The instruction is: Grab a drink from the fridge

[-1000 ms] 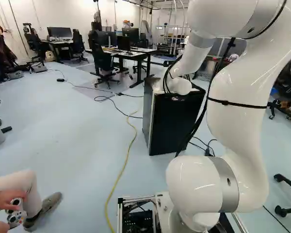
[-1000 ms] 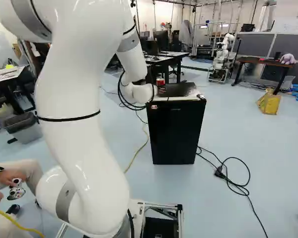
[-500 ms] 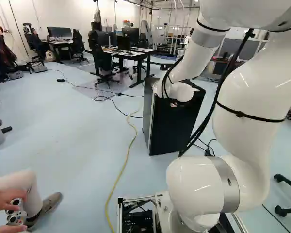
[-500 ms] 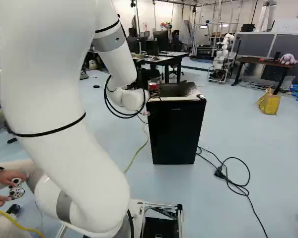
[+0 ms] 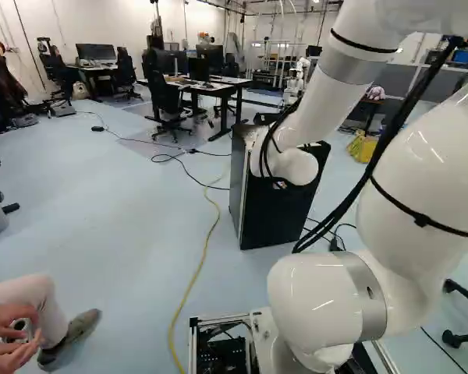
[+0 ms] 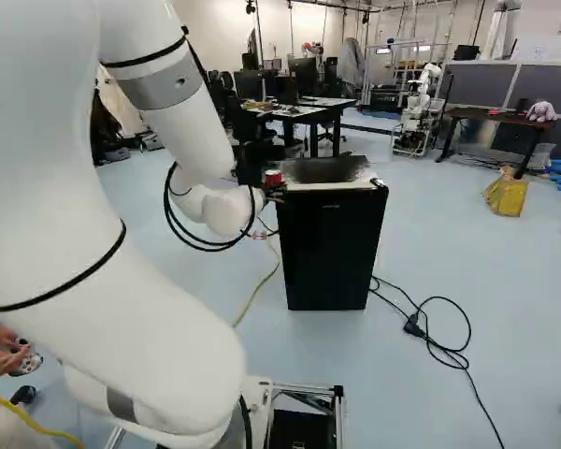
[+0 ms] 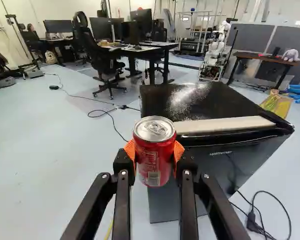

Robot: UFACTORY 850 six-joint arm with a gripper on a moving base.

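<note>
The pale blue floor [image 6: 215, 327] spreads all around. On it is the big white arm [image 5: 421, 183], and it bends over toward the fridge. Behind the fridge is a long desk [image 6: 309, 114] with screens on it. Farther back is another robot [image 6: 416, 117], white and thin. The fridge [image 6: 330, 248] is black and boxy, with a shiny top, and its door looks shut. A white strip [image 7: 225, 124] runs along the front of the top. A yellow bag [image 6: 507, 195] sits on the floor, well apart from the fridge.

The black gripper [image 6: 273, 186] is near a top corner of the fridge. In the wrist view, its two fingers pinch a red drink can [image 7: 154, 155] — one finger on each side. The can is upright, with its silver top facing up, and the fridge is past it. Smallest are the orange pads [image 7: 130, 150] — they touch the can's sides.
</note>
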